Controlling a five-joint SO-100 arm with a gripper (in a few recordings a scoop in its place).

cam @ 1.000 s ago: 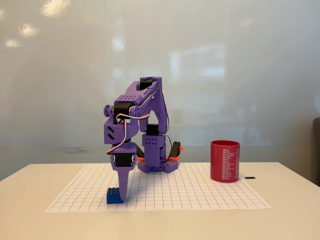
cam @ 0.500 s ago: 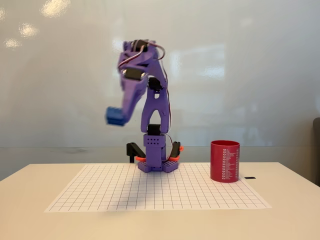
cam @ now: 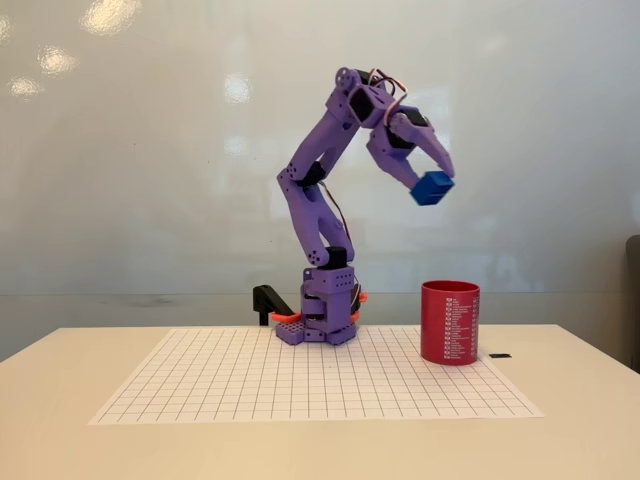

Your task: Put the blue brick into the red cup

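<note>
The blue brick (cam: 432, 188) hangs high in the air, held at the tip of my purple gripper (cam: 434, 179), which is shut on it. The arm reaches up and to the right from its base. The red cup (cam: 450, 322) stands upright on the right edge of the grid sheet, open end up, with white text down its side. The brick is well above the cup and slightly to its left in the fixed view.
A white grid sheet (cam: 200, 385) covers the pale table. The purple arm base (cam: 320, 325) sits at the sheet's back middle, with a black part (cam: 268, 300) to its left. A small dark object (cam: 500, 355) lies right of the cup.
The gripper lifted the blue brick off the sheet at front left, swung it up, and now holds it high on the right, above the cup.
</note>
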